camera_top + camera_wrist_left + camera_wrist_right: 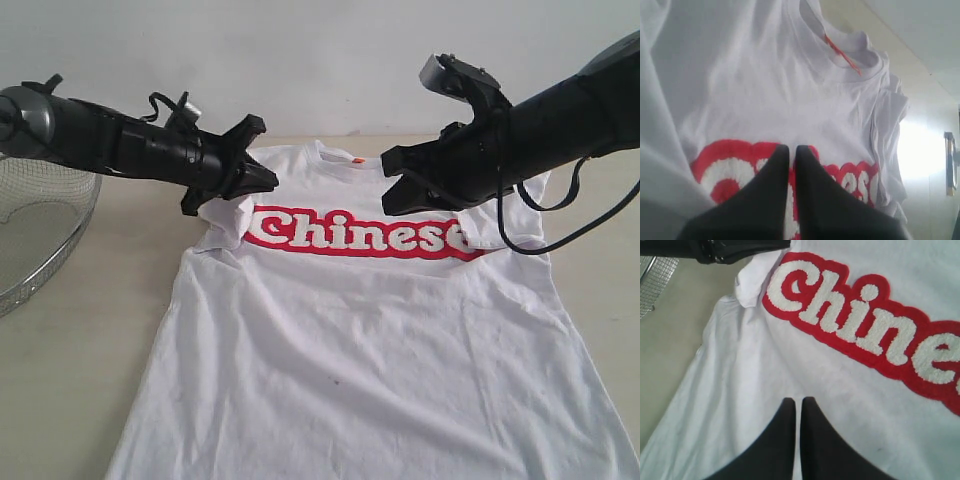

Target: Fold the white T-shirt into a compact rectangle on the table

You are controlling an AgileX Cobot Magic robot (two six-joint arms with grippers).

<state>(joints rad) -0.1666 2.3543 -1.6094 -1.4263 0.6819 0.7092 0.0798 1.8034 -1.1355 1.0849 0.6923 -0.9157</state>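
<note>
Well, the white short-sleeved cotton T-shirt (370,330) lies spread on the pale beige counter (90,340), folding barely begun; left hand (791,148) and right hand (797,401) sit clamped closed at its shoulders, cloth-grip unclear.

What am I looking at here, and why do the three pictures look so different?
This is a robot with two black arms. The wide picture comes from a camera apart from them; the other two come from cameras on the wrists. A white T-shirt with red lettering lies spread on a pale table, beside a wire basket. Each arm ends in a pincer: the left pincer and right pincer are both shut near the shirt's shoulders; whether they pinch cloth is unclear.
</note>
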